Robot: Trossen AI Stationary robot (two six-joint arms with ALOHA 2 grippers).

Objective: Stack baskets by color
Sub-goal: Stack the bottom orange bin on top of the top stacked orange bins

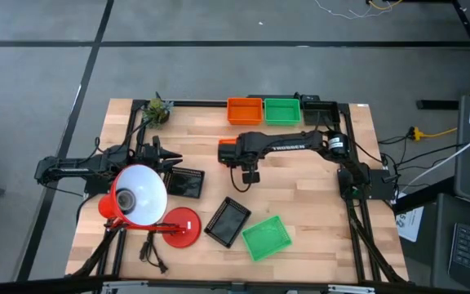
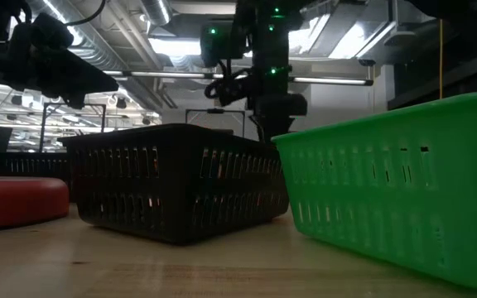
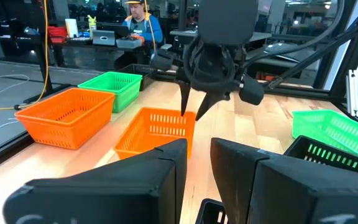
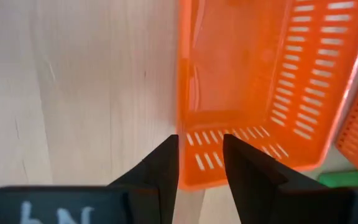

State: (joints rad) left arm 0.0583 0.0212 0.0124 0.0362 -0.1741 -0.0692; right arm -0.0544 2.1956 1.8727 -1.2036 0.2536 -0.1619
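From the high view, I see sorting only started. At the upper centre of the table an orange basket sits touching a green basket, with something black just right of them that I cannot make out. Another orange basket lies mid-frame under the right gripper. Loose ones remain: a black basket left of centre, a second black basket and a green basket at the lower centre. The left gripper waits beside the lamp.

In the low view, the black basket and green basket fill the foreground, side by side, unstacked.

In the left wrist view, the left fingers stand parted and empty. Ahead, the right gripper dips at the near orange basket, with the far orange basket and green basket at the left.

In the right wrist view, the right gripper straddles the wall of the orange basket, fingers slightly apart; I cannot tell if it is gripped yet.

I judge most of the stacking is left.
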